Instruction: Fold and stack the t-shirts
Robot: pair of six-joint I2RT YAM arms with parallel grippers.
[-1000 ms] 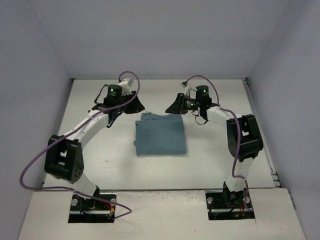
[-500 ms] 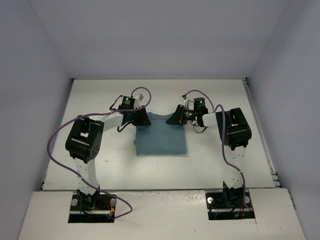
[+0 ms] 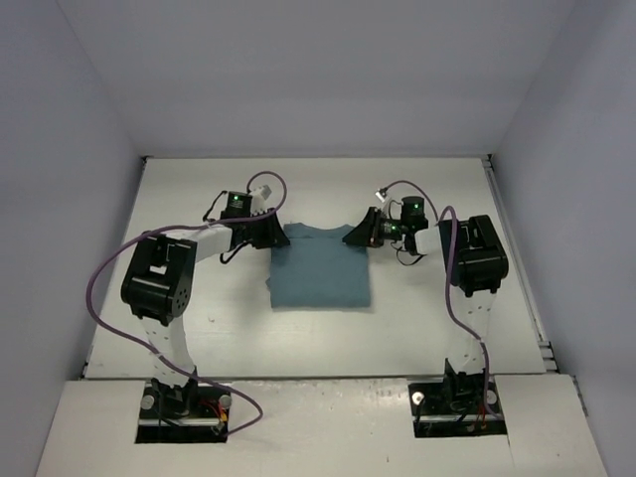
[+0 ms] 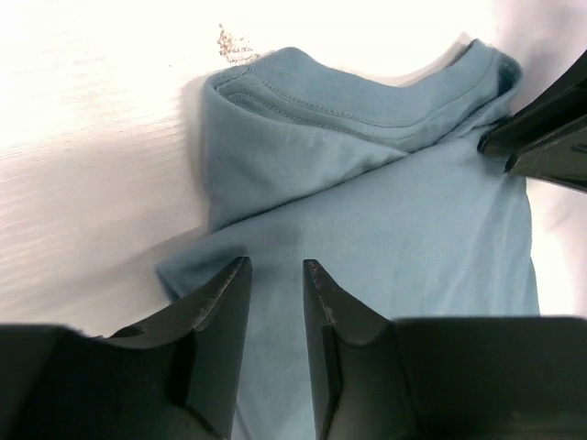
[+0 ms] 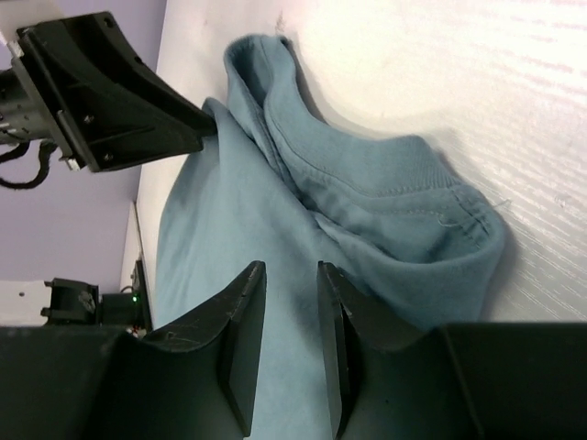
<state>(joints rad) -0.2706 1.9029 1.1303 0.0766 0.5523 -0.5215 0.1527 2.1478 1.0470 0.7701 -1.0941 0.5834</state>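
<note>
Collar (image 3: 316, 231) of the teal t-shirt (image 3: 320, 273) points away from the arm bases, and the hem lies toward them. The garment is folded into a nearly square block, so neither axis is clearly the longer. It lies flat between the two grippers, its far corners directly at their fingertips.

In the left wrist view, the ribbed neckline runs across ahead of the fingers, with a diagonal fold edge crossing the cloth below it. In the right wrist view, the collar bunches up ahead and to the right of the fingers.

The white table (image 3: 199, 199) beneath is matte, with a faint grain. A small brownish speck (image 4: 234, 41) sits just beyond the collar, ahead of the left fingers. Plain pale walls (image 3: 318, 70) enclose the table on three sides.

The left gripper (image 3: 268, 234) is low over the shirt's far corner on its side, its fingers (image 4: 229, 302) a narrow gap apart. Flat cloth shows through the gap and nothing is visibly pinched. The right gripper (image 3: 354, 237) is over the opposite far corner, its fingers (image 5: 243, 321) likewise only slightly parted, with smooth cloth showing between them. Whether either set of tips touches the fabric cannot be told. The two grippers face each other across the collar.
</note>
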